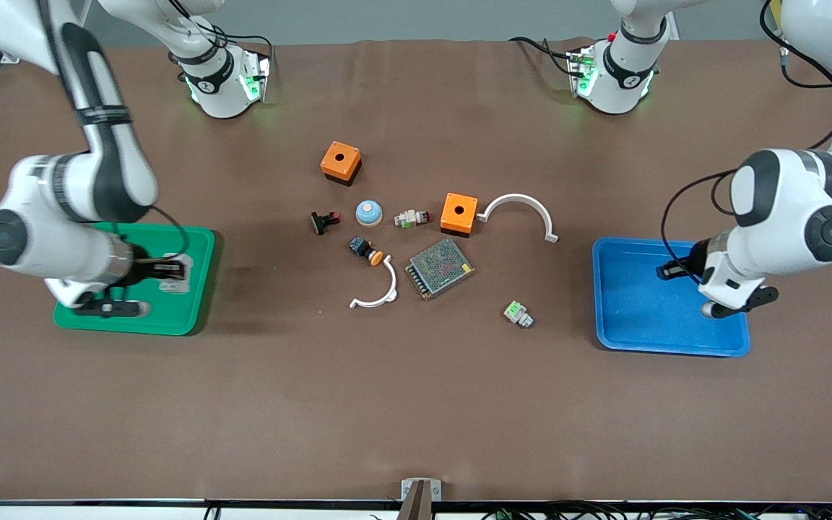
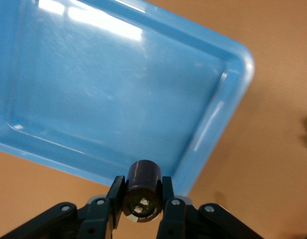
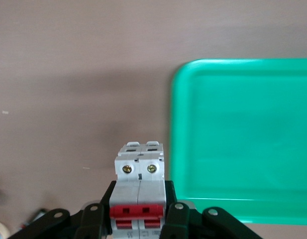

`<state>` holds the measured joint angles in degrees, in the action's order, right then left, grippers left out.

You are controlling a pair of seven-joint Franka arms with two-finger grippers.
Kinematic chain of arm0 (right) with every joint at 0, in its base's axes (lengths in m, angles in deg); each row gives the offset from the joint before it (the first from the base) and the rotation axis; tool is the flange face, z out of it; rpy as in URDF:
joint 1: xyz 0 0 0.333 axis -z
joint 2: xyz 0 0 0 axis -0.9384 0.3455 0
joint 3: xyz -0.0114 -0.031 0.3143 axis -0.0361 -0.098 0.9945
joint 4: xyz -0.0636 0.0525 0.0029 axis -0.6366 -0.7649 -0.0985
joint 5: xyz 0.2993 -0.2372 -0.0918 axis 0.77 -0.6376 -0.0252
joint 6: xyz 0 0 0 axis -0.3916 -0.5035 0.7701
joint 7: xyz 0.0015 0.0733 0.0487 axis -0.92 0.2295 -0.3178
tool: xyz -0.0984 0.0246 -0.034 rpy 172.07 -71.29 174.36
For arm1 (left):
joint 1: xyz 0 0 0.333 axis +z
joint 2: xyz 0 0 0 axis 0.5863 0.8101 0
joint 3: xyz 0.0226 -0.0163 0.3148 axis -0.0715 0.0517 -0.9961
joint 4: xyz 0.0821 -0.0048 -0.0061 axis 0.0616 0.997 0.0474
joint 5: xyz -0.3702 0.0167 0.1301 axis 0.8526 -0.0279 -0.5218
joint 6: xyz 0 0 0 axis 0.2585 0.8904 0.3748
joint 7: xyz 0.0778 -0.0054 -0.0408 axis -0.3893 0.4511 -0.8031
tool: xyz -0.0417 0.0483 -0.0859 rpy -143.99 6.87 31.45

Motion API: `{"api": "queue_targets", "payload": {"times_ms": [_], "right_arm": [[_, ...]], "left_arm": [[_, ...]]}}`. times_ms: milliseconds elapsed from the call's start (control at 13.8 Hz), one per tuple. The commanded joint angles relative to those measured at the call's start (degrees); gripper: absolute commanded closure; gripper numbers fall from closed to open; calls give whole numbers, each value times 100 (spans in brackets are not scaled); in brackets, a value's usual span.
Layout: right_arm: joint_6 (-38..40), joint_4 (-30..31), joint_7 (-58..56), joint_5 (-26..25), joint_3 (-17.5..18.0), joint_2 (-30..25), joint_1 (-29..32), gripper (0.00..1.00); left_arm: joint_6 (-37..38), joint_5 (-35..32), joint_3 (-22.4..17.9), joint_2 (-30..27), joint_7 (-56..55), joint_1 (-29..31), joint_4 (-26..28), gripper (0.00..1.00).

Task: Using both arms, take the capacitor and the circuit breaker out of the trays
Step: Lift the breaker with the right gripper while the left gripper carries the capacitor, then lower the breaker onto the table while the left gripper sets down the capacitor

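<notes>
Left gripper [image 2: 141,211] pinches the capacitor [image 2: 142,191] over the edge of the blue tray [image 2: 118,89]; right gripper [image 3: 138,221] pinches the circuit breaker [image 3: 139,186] above the green tray [image 3: 243,144]. Judgement: both parts look lifted, so carry each clear of its tray rim, keeping the pinch firm. Lower onto bare counter [image 1: 416,404], away from the loose parts in the middle, before letting go.

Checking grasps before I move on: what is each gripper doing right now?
Left gripper: closed on the capacitor, above the blue tray.
Right gripper: closed on the circuit breaker, beside the green tray.
</notes>
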<state>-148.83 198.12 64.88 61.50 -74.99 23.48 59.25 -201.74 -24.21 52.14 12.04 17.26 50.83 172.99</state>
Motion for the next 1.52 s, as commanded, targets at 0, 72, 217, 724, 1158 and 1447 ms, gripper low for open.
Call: {"api": "queue_targets", "payload": {"times_ms": [0,72,217,724,1158,1447], "right_arm": [[-389,67,1141,17,-65,123,-789,100],[-556,67,1519,26,-65,219,-1027,100],[-986,49,2240,43,-56,465,-1502,100],[-2034,-187,3095,474,-74,1344,-2285,100],[-2017,-399,3096,457,-65,1600,-2409,100],[-1973,-513,3139,439,-65,1635,-2514,1]], "left_arm": [[-17,142,307,13,-399,-8,80,99],[-78,150,500,91,-706,-17,80,99],[-157,151,755,310,-1164,-43,54,100],[-1281,81,800,1163,-2790,-957,115,100],[-1616,45,757,1568,-3555,-1475,115,100],[-1661,36,739,1700,-3583,-1503,80,66]]}}
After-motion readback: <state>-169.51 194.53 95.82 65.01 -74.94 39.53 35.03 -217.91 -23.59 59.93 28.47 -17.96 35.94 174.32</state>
